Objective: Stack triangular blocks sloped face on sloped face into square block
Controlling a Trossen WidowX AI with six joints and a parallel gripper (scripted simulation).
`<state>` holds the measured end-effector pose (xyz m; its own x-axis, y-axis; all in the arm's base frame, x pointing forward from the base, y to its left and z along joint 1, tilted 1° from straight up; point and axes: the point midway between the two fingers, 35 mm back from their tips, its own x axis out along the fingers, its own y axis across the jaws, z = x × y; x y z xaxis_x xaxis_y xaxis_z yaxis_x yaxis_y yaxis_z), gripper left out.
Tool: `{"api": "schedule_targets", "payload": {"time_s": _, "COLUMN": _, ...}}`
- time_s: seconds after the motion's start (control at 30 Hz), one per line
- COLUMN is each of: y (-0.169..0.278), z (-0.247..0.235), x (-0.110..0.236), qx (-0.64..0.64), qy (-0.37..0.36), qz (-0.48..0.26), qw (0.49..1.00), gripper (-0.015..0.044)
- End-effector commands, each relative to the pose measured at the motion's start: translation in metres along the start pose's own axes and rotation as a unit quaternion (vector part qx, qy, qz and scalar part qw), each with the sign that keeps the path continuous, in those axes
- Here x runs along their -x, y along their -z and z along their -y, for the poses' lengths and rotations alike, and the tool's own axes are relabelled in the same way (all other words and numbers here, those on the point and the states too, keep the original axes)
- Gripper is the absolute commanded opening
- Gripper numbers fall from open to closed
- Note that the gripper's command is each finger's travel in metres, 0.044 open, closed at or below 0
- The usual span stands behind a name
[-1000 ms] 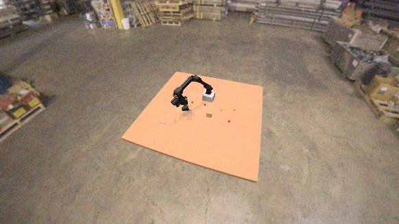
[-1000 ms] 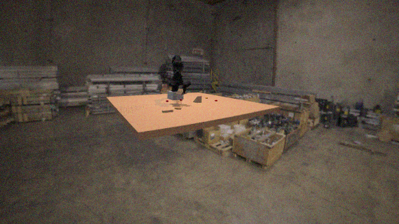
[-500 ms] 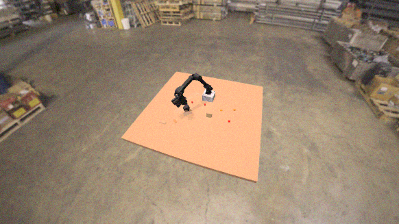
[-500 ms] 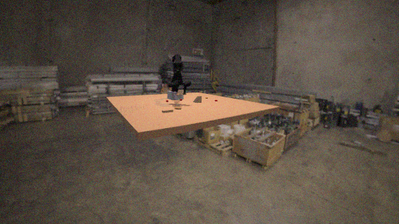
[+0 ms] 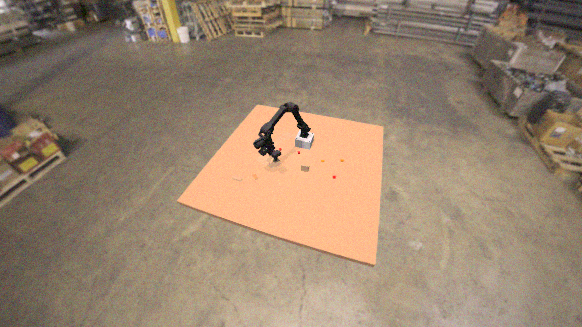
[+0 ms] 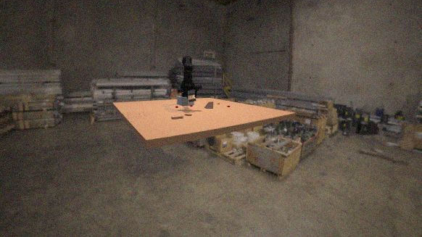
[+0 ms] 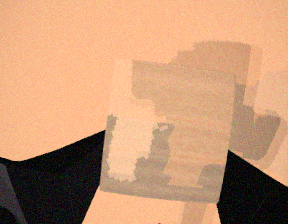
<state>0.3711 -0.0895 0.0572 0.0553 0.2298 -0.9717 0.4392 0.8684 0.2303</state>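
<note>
My gripper (image 5: 274, 155) (image 7: 163, 143) is shut on one triangular block (image 7: 161, 152), a pale tan wedge that fills the space between the dark fingers in the wrist view. It hangs a little above the orange table (image 5: 325, 223) (image 6: 156, 125) (image 7: 62, 30), and its shadow falls on the table behind it. The other triangular block (image 5: 304, 168) (image 6: 209, 105) rests on the table to the right of the gripper, apart from it, with its slope showing in the exterior view. The held block is too small to make out in the top view, but shows as a small shape under the gripper in the exterior view.
The arm's grey base box (image 5: 304, 139) stands behind the blocks. Small red cubes (image 5: 334, 177) and orange cubes (image 5: 322, 161) dot the table. Two flat pieces (image 5: 237, 179) (image 6: 177, 117) lie left of the gripper. The table edges are far off.
</note>
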Motion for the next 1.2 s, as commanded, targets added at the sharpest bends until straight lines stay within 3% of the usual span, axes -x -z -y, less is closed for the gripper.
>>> {"api": "schedule_targets", "payload": {"time_s": 0.0, "y": 0.001, "z": -0.001, "x": 0.004, "qx": 0.05, "qy": 0.0, "qz": 0.029, "qw": 0.998, "gripper": 0.0}}
{"api": "schedule_targets", "payload": {"time_s": 0.8, "y": 0.017, "z": 0.0, "x": 0.005, "qx": 0.344, "qy": 0.044, "qz": 0.176, "qw": 0.921, "gripper": 0.0}}
{"api": "schedule_targets", "payload": {"time_s": 1.17, "y": 0.025, "z": -0.01, "x": 0.006, "qx": 0.351, "qy": 0.046, "qz": 0.177, "qw": 0.918, "gripper": 0.0}}
